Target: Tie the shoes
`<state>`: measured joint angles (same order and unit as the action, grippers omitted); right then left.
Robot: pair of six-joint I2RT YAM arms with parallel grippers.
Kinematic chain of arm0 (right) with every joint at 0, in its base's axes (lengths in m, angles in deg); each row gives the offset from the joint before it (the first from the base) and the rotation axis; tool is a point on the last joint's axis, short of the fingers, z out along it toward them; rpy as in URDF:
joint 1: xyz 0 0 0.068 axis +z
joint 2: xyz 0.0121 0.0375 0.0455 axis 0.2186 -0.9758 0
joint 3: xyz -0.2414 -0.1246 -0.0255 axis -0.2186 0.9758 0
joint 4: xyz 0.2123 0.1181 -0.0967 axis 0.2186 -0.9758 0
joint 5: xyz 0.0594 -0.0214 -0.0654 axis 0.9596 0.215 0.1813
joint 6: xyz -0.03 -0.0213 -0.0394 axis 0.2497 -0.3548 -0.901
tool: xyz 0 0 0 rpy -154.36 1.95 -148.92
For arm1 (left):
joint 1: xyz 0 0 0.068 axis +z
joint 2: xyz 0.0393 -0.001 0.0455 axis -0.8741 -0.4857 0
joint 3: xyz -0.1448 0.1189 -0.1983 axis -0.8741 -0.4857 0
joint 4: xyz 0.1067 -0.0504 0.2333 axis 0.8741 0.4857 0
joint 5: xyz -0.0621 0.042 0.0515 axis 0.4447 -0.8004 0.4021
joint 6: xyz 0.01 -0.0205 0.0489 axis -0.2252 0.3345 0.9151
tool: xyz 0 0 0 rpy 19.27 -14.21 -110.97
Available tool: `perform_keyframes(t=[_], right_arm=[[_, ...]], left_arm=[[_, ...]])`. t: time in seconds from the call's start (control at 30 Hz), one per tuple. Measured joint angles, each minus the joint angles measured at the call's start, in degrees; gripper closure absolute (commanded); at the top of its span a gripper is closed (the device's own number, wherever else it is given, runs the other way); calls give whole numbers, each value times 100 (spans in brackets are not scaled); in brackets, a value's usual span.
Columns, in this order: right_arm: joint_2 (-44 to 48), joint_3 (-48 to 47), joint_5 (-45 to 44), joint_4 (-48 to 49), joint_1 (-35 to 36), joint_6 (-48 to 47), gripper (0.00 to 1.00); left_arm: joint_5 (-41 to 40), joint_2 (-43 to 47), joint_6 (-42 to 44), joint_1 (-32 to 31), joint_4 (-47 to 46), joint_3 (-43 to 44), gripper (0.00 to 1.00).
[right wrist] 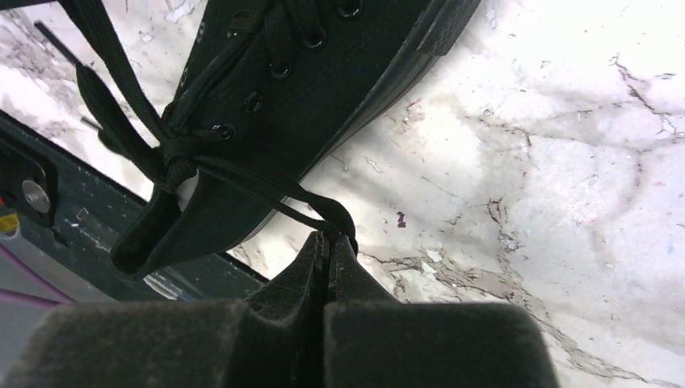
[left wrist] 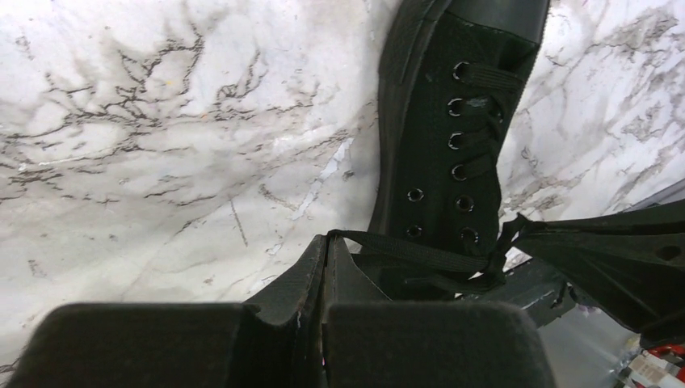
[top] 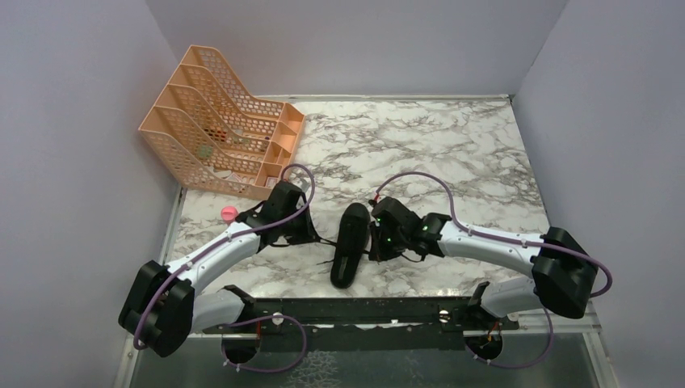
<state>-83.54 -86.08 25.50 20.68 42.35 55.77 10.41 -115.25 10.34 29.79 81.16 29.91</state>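
A single all-black low-cut shoe lies on the marble table between the two arms, toe away from the bases. My left gripper is shut on a flat black lace that runs taut from its tips to a knot at the shoe's top eyelets. My right gripper is shut on a loop of black lace that leads back to the knot on the shoe. In the top view the left gripper sits just left of the shoe, the right gripper just right.
A peach-coloured mesh file rack stands at the back left. A small pink object lies on the table near the left arm. The black base rail runs along the near edge, close to the shoe's heel. Grey walls enclose three sides.
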Motion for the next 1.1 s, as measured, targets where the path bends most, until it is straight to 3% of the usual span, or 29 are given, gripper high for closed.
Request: perform_keyframes(t=[0.93,0.97,1.0,1.1], right_arm=[[-61,-39,-98,203,-533,33,99],[-24,-39,-90,205,-535,2,98],[24,-39,-79,205,-538,-42,86],[101,-175,-68,2,-560,-184,47]], left_arm=[[-308,-57,74,219,269,7,100],[-308,-52,87,219,284,17,100],[-308,-46,107,219,308,42,96],[-315,-9,212,229,396,168,65]])
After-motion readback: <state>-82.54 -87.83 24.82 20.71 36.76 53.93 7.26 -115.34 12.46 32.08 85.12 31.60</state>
